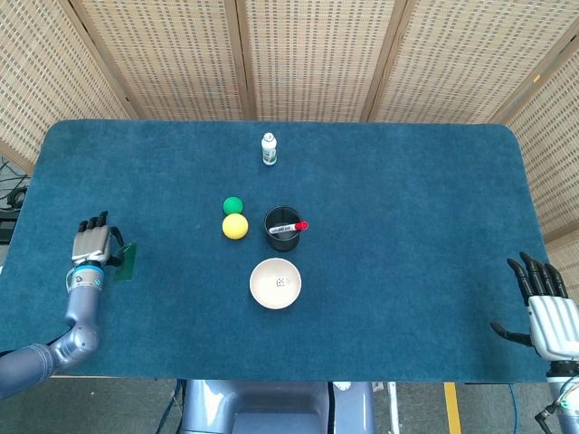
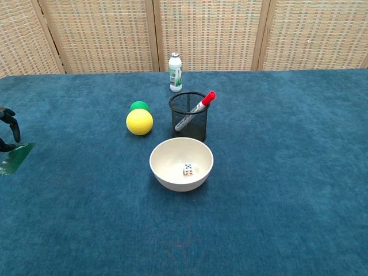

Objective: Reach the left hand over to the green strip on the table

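The green strip [image 1: 128, 260] lies flat on the blue table [image 1: 407, 199] near its left edge; the chest view shows the strip [image 2: 15, 157] at the far left. My left hand [image 1: 94, 245] sits just left of the strip, fingers spread and pointing away from me, its thumb side touching or overlapping the strip's left edge. Only dark fingertips [image 2: 10, 127] of that hand show in the chest view. My right hand [image 1: 547, 307] rests open at the table's near right corner, holding nothing.
Mid-table stand a white bowl [image 1: 275, 283] with a die in it, a black mesh cup [image 1: 282, 229] holding a red-capped marker, a yellow ball [image 1: 235, 226], a green ball [image 1: 233, 205] and a small white bottle [image 1: 269, 149] further back.
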Available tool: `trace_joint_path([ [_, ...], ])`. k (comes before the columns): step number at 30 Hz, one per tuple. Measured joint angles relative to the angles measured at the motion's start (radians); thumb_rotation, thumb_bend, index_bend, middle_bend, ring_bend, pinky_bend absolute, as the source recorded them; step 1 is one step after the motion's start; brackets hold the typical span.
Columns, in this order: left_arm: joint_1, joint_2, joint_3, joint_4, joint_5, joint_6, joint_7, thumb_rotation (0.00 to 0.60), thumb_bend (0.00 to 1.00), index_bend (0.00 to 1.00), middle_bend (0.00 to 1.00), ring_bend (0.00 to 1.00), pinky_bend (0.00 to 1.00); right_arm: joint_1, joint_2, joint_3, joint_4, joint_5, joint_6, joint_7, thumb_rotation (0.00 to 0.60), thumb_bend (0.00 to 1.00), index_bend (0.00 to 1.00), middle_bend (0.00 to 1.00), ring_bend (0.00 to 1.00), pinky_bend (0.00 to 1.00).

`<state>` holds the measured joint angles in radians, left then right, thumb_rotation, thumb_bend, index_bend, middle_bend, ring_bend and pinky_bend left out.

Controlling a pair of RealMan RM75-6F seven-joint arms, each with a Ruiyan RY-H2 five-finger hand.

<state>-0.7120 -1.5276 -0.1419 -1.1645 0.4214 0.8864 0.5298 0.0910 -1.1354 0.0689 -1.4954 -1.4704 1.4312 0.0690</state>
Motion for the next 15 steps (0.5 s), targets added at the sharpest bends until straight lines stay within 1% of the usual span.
trace_joint_path([
  [9,0.002,-0.013,-0.011,0.030,-0.035,-0.030,0.024,0.600,0.41,0.47,0.00,0.00,0.00,0.000,0.001,-0.001,0.000,-0.001,-0.001,0.002,0.600,0.00,0.00,0.00,0.00,0.00],
  [15,0.002,-0.023,-0.021,0.047,-0.035,-0.034,0.028,0.600,0.41,0.47,0.00,0.00,0.00,0.001,0.001,-0.001,0.000,0.000,-0.003,0.003,0.600,0.00,0.00,0.00,0.00,0.00],
])
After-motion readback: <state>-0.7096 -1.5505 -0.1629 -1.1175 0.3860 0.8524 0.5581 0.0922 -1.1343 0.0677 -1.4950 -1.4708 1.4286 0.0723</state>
